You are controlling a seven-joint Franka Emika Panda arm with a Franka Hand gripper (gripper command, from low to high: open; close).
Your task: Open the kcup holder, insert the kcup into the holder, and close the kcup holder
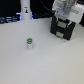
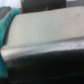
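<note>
The kcup, a small white cup with a green top, stands upright on the white table, at the exterior view's left of centre. The kcup holder, a black box with pale rectangular handles on its front, stands at the back on the exterior view's right. No tray shows pulled out. My gripper hangs just above the holder's top; its fingers blur into the box, so I cannot tell whether they are open or shut. In the wrist view a blurred black surface, probably the holder, fills the near part. The kcup is out of the wrist view.
A taller white bottle-like post stands at the back on the exterior view's left, in front of dark equipment. The white table spreads around the kcup. A teal shape shows at the wrist view's edge.
</note>
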